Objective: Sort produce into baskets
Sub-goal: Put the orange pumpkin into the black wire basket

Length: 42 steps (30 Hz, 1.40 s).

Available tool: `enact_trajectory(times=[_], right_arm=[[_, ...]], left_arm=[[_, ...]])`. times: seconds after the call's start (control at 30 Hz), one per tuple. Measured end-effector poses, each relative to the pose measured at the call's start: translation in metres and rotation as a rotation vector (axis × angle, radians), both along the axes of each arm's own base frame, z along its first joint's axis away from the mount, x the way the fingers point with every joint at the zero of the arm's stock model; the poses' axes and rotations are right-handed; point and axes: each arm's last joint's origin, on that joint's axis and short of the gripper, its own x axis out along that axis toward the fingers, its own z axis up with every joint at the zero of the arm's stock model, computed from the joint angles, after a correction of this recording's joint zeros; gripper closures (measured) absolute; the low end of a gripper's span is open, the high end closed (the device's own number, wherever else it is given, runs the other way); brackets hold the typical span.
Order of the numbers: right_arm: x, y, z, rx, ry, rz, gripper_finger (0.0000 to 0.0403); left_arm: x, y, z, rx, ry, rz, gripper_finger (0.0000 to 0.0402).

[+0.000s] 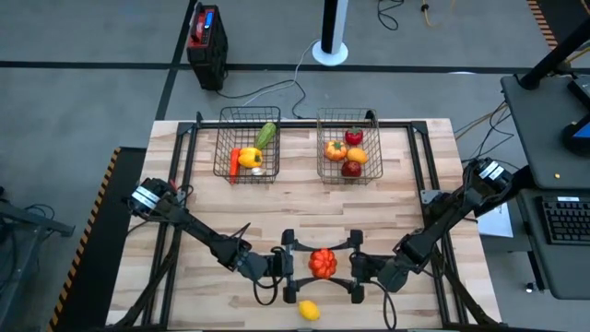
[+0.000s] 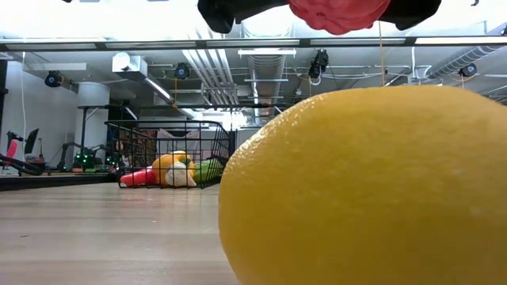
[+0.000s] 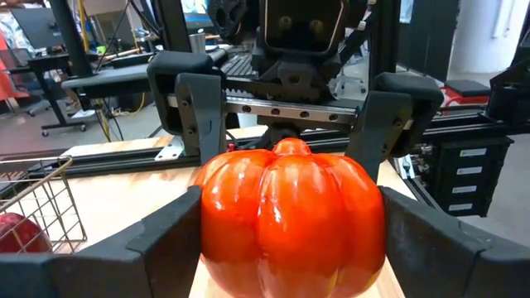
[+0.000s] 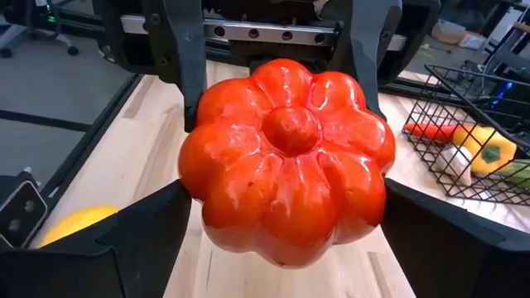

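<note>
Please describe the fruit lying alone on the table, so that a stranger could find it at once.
Start at the near edge of the wooden table, opposite the two baskets. In front of the red pepper that is flanked by both grippers lies a lemon: plain yellow, oval, touched by nothing.

The pepper point(image 1: 322, 263) is held in the air by the left gripper point(image 1: 288, 266), beside the open right gripper point(image 1: 356, 267), near the table's point(image 1: 295, 198) front edge. The lemon point(image 1: 310, 311) is lying nearer still, and both baskets point(image 1: 248, 146) point(image 1: 349, 146) are standing at the far side.
</note>
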Motion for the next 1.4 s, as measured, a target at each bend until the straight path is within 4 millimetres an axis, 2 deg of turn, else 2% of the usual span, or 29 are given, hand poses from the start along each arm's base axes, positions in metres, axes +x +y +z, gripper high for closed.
enact_trajectory(times=[0.33,0.57,0.77,0.9,1.03,1.13,1.23,1.4], right_arm=[[-0.008,-0.008,0.008,0.081,0.042,-0.040,0.0039],[-0.010,-0.010,0.011,0.072,0.045,-0.050,0.0039],[-0.012,-0.012,0.015,0.079,0.044,-0.056,0.0039],[-0.015,-0.014,0.020,0.119,0.037,-0.067,0.0039],[-0.017,-0.016,0.024,0.139,0.029,-0.070,0.0039],[-0.018,-0.016,0.025,0.156,0.027,-0.071,0.0039],[-0.018,-0.016,0.024,0.159,0.034,-0.075,0.0039],[-0.017,-0.015,0.020,0.161,0.046,-0.081,0.0039]], left_arm=[[0.000,0.001,0.003,0.011,-0.011,0.011,0.0107],[-0.002,0.002,0.011,0.025,-0.027,0.051,0.0107],[-0.008,0.008,0.027,0.049,-0.042,0.137,0.0107],[-0.016,0.018,0.045,0.149,-0.011,0.273,0.0102],[-0.026,0.036,0.064,0.273,0.050,0.416,0.0105],[-0.034,0.058,0.077,0.296,0.073,0.469,0.0105],[-0.047,0.085,0.086,0.296,0.089,0.522,0.0106],[-0.082,0.139,0.092,0.247,0.182,0.645,0.0106]])
